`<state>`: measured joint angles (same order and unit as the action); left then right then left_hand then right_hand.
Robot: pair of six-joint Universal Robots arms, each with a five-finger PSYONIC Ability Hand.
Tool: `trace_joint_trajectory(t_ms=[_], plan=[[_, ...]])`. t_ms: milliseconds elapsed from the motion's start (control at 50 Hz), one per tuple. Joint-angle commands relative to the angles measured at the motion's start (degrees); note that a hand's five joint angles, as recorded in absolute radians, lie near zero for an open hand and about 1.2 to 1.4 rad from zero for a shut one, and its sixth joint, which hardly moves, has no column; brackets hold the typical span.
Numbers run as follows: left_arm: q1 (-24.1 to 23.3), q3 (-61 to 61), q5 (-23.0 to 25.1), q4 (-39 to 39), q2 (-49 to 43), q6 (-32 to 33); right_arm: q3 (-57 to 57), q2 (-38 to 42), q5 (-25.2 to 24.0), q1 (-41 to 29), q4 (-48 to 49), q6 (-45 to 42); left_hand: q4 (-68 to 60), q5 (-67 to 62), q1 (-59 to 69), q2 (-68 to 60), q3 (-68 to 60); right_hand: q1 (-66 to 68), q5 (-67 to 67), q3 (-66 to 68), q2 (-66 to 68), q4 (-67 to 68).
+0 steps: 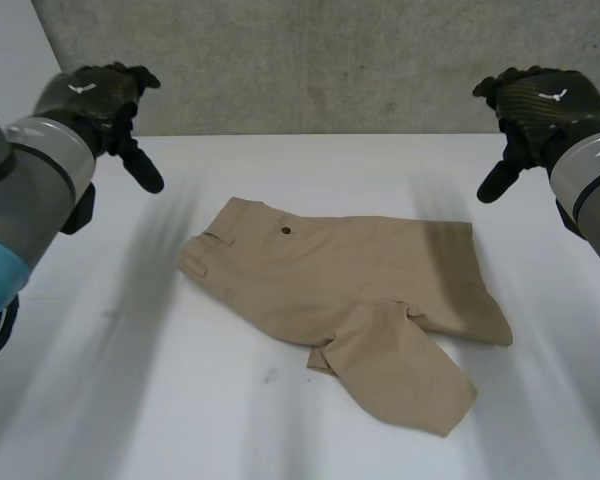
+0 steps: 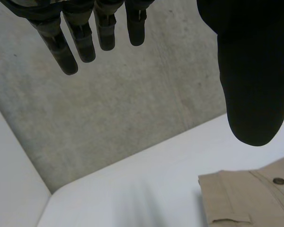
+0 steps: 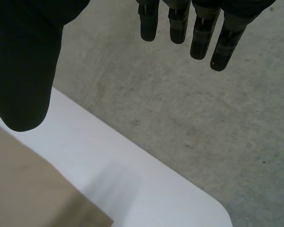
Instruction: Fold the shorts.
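Shorts of tan woven cloth lie flat near the middle of the white table, waistband toward the robot's left, one leg spread toward its right and the other lying askew toward the near edge; the head view takes in the whole garment, with both hands raised well apart from it, the left hand over the table's far left and the right hand over its far right; the wrist views add each hand's pose from close by: the left hand's fingers hang straight and slightly spread, thumb set apart, holding nothing, with the waistband corner and a small dark button just past the thumb; the right hand's fingers are likewise straight and relaxed, empty, with an edge of the cloth below its thumb; the table top is smooth and matt with rounded corners; behind it stands a rough, mottled grey concrete wall.
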<state>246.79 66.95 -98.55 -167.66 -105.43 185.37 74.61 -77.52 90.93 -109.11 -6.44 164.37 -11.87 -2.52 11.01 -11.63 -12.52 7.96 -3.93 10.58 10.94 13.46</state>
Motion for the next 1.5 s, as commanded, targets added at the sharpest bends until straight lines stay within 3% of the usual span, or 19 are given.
trace_joint_trajectory(t_ms=[20,120,340,400,480,620,720,780,880,940,1100,1180,1280,1400,1420,1480,1500], plan=[[1.85,-0.24,6.97,-3.11,-9.87,3.07,4.22,0.61,-8.02,-0.67,-0.77,-12.46,-0.69,-0.05,1.56,-0.94,-0.05,2.04,3.93,-0.58,-0.94,-3.46],[2.64,-1.64,7.41,-3.37,-17.61,7.72,5.46,1.84,-12.0,-0.67,-0.94,-19.43,-0.69,-0.05,1.56,-0.94,-0.05,2.04,3.93,-0.58,-0.94,-3.46],[3.79,-4.55,7.15,-3.72,-29.57,10.46,5.37,3.6,-11.56,-0.49,-0.77,-19.97,-10.44,-9.79,11.3,-10.69,-9.8,2.04,3.93,-0.58,-0.94,-3.46],[3.7,-4.63,7.32,-4.07,-30.54,10.37,5.37,3.86,-11.56,-0.49,-0.68,-19.97,-25.04,-24.39,25.9,-25.28,-24.4,2.04,3.93,-0.58,-0.94,-3.46],[3.09,-4.55,7.41,-6.09,-30.45,10.11,5.37,4.48,-11.48,-0.58,-0.68,-20.05,-66.71,-66.06,67.57,-66.96,-66.07,2.04,3.93,-0.58,-0.94,-3.46],[3.61,-3.05,7.23,-10.23,-27.74,8.61,5.46,4.74,-11.47,-0.67,-0.59,-20.06,-68.13,-67.48,68.99,-68.37,-67.48,2.04,3.93,-0.58,-0.94,-3.46],[5.72,-2.0,6.53,-13.47,-22.9,3.7,5.46,5.01,-11.47,-0.67,-0.59,-20.06,-68.13,-67.48,68.99,-68.37,-67.48,2.04,3.93,-0.58,-0.94,-3.46],[8.61,-1.82,3.38,-16.55,-19.13,0.62,5.46,5.27,-11.47,-0.67,-0.59,-20.14,-68.13,-67.48,68.99,-68.37,-67.48,2.04,3.93,-0.58,-0.94,-3.46],[12.66,-1.73,-6.37,-20.24,-11.93,-0.35,5.11,5.36,-11.39,-0.67,-0.59,-20.14,-68.13,-67.48,68.99,-68.37,-67.48,2.04,3.93,-0.58,-0.94,-3.46],[12.23,-2.44,-6.57,-21.3,-9.37,-0.88,4.58,5.45,-10.6,-0.76,-0.5,-20.14,-68.13,-67.48,68.99,-68.37,-67.48,2.04,3.93,-0.58,-0.94,-3.46],[0.64,-3.14,1.51,-22.09,-4.0,-3.87,4.32,5.71,-8.05,-0.76,-0.42,-20.5,-68.13,-67.48,68.99,-68.37,-67.48,2.04,3.93,-0.58,-0.94,-3.46],[-6.92,-3.93,4.15,-22.01,-7.42,-3.7,3.71,5.45,-7.52,-0.67,-0.33,-20.41,-68.13,-67.48,68.99,-68.37,-67.48,2.04,3.93,-0.58,-0.94,-3.46],[-19.82,-3.85,8.88,-21.39,-16.63,-3.34,2.03,5.18,-5.59,0.03,-0.42,-19.79,-68.13,-67.48,68.99,-68.37,-67.48,2.04,3.93,-0.58,-0.94,-3.46],[-26.88,-0.6,13.03,-20.07,-23.42,-2.73,1.15,5.18,-2.78,0.3,-0.33,-19.79,-68.13,-67.48,68.99,-68.37,-67.48,2.04,3.93,-0.58,-0.94,-3.46],[-27.67,0.89,12.77,-19.9,-24.03,-2.29,1.15,5.18,-2.69,0.3,-0.41,-19.88,-59.15,-58.51,60.02,-59.4,-58.51,2.04,3.93,-0.58,-0.94,-3.46],[-28.29,2.57,12.07,-19.37,-23.17,-0.8,1.15,5.18,-2.69,0.12,-0.42,-20.06,-13.47,-12.82,14.33,-13.71,-12.82,2.04,3.93,-0.58,-0.94,-3.46],[-28.29,2.75,11.63,-19.28,-22.72,-0.1,1.15,5.18,-2.69,0.12,-0.42,-19.97,-12.81,-12.17,13.67,-13.06,-12.17,2.04,3.93,-0.58,-0.94,-3.46]])
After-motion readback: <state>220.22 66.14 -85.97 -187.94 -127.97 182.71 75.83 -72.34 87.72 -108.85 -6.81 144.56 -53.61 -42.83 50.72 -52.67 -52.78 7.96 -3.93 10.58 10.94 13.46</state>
